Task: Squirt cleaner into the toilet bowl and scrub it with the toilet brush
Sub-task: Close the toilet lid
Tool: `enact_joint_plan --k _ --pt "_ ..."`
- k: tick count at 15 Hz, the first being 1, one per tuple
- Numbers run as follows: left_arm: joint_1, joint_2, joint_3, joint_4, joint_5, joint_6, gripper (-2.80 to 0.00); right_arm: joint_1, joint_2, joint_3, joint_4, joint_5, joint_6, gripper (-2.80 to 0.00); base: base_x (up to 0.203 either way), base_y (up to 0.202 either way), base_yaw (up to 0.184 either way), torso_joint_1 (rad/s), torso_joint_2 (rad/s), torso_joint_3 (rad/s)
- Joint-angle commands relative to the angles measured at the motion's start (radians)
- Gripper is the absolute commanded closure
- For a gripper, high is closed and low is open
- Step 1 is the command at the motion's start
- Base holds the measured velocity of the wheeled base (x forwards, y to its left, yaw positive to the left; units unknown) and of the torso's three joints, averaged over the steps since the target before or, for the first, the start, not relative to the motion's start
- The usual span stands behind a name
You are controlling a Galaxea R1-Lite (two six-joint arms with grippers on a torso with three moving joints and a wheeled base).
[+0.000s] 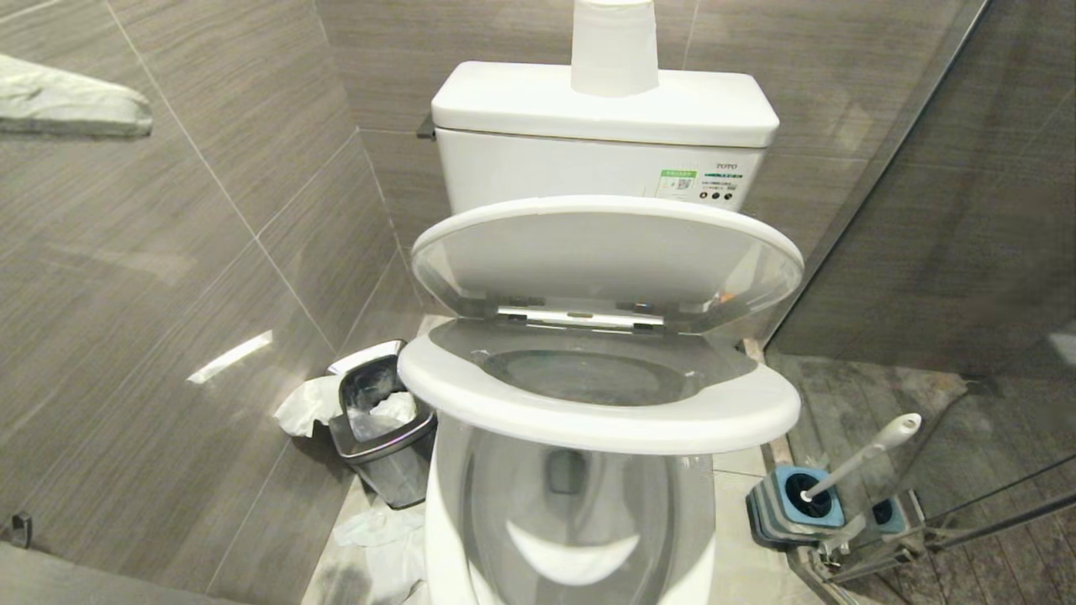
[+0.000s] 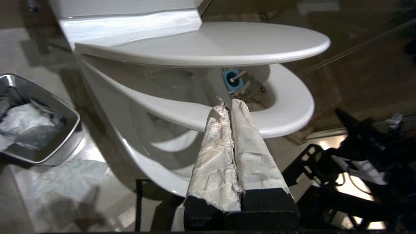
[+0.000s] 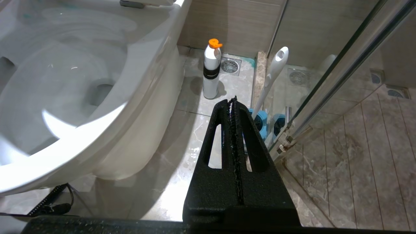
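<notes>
The white toilet bowl (image 1: 445,521) stands in the middle with its seat (image 1: 588,420) half raised and its lid (image 1: 605,244) up. Faint turquoise traces of cleaner show high on the bowl's inner wall (image 3: 22,14). The toilet brush (image 1: 866,454) leans in its blue holder (image 1: 799,504) on the floor to the right. My left gripper (image 2: 227,102), its fingers wrapped in white paper, is shut and empty beside the bowl (image 2: 130,139), pointing at the raised seat's edge (image 2: 286,117). My right gripper (image 3: 232,99) is shut and empty, well above the floor, short of the brush handle (image 3: 274,71).
A white bottle with an orange cap (image 3: 211,71) stands on the floor beside the bowl. A steel waste bin (image 1: 387,454) with paper sits at the left, loose paper around it. A glass shower door (image 3: 325,91) closes off the right. A paper roll (image 1: 614,42) rests on the tank.
</notes>
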State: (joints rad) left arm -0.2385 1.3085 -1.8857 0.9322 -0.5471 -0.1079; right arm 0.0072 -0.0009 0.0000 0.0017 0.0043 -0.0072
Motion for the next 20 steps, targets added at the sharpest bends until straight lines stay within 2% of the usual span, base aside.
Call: enact_joint_plan --k 1,3,5,11,20 --pt "-0.058 0.025 0.004 0.009 0.047 0.066 0.0 0.0 0.001 0.0 0.0 0.0 0.0 0.0 0.0 0.0 0.0 0.0 0.0 0.0" --pt "-0.092 0.067 -0.011 0.008 0.07 0.121 0.0 0.0 0.001 0.0 0.0 0.0 0.0 0.0 0.0 0.0 0.0 0.0 0.0 0.0" --pt "-0.112 0.08 -0.036 0.009 0.072 0.132 0.0 0.0 0.001 0.0 0.0 0.0 0.0 0.0 0.0 0.0 0.0 0.0 0.0 0.0" --pt "-0.093 0.08 -0.047 0.01 0.098 0.126 0.0 0.0 0.001 0.0 0.0 0.0 0.0 0.0 0.0 0.0 0.0 0.0 0.0 0.0" --pt "-0.114 0.098 -0.047 0.023 0.095 0.132 0.0 0.0 0.001 0.0 0.0 0.0 0.0 0.0 0.0 0.0 0.0 0.002 0.0 0.05"
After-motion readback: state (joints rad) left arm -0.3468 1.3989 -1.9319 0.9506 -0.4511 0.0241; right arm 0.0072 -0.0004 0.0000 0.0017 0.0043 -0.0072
